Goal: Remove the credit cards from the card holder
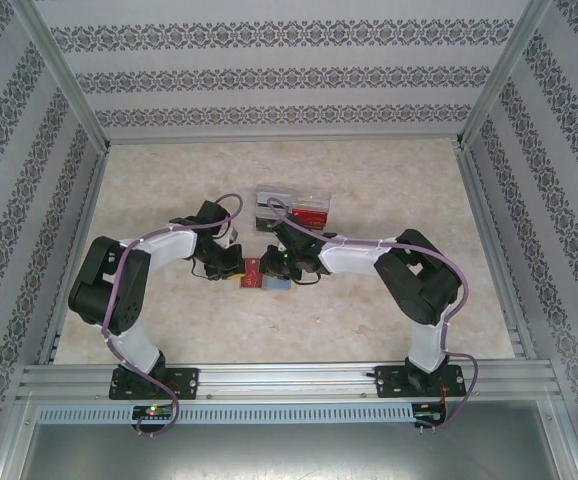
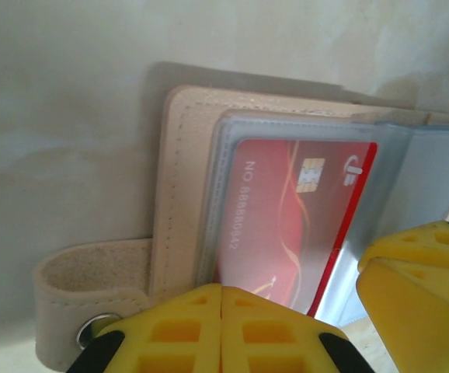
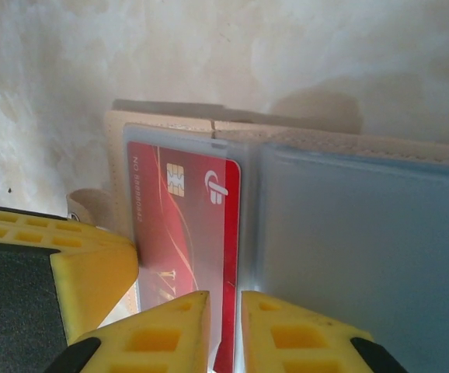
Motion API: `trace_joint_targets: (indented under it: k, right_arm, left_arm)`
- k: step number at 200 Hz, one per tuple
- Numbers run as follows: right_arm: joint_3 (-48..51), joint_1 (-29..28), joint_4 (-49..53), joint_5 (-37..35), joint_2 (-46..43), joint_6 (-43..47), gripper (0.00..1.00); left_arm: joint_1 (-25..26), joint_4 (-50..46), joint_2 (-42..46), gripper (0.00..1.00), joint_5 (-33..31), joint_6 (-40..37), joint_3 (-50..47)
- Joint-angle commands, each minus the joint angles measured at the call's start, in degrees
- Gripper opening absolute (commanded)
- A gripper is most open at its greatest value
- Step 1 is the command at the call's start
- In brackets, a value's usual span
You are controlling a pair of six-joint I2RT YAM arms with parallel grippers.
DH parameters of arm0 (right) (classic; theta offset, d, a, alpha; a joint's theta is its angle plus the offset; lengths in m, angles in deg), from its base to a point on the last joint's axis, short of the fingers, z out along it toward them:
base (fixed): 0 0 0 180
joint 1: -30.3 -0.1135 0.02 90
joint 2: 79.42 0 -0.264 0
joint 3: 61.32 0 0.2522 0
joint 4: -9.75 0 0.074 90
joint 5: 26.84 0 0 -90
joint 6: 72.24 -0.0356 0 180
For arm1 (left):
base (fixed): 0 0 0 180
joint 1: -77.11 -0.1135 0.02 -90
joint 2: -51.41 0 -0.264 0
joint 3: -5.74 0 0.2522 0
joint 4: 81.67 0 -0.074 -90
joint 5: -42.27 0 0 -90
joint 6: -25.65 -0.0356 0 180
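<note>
The card holder (image 1: 266,277) lies open on the table between both arms, tan outside (image 2: 182,179), grey-blue inside (image 3: 349,256). A red credit card (image 2: 287,217) sits in its clear left sleeve, and the card's bright right edge (image 3: 228,233) sticks out past the sleeve. My left gripper (image 2: 222,289) is shut, its tips at the holder's left edge where the sleeve begins. My right gripper (image 3: 224,295) stands just over the card's exposed edge, the jaws a narrow gap apart with the red strip showing in that gap. Its yellow fingers (image 2: 419,287) also show at the right of the left wrist view.
A clear plastic tray (image 1: 291,207) with something red inside stands just behind the grippers. The holder's tan snap strap (image 2: 85,287) pokes out at its left. Patterned walls and metal rails bound the table on three sides.
</note>
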Motion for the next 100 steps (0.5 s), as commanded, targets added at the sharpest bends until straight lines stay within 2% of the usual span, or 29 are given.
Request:
trace_joint_targets:
  k: [1, 100]
  right_arm:
    - [-1.2, 0.6, -1.2, 1.9, 1.3, -1.3, 0.2]
    - [-0.4, 0.8, -0.3, 2.4, 1.9, -2.2, 0.18]
  left_arm:
    - [0.0, -1.7, -0.7, 0.08, -1.9, 1.0, -0.9]
    - [0.6, -1.6, -3.1, 0.08, -1.8, 1.9, -1.2]
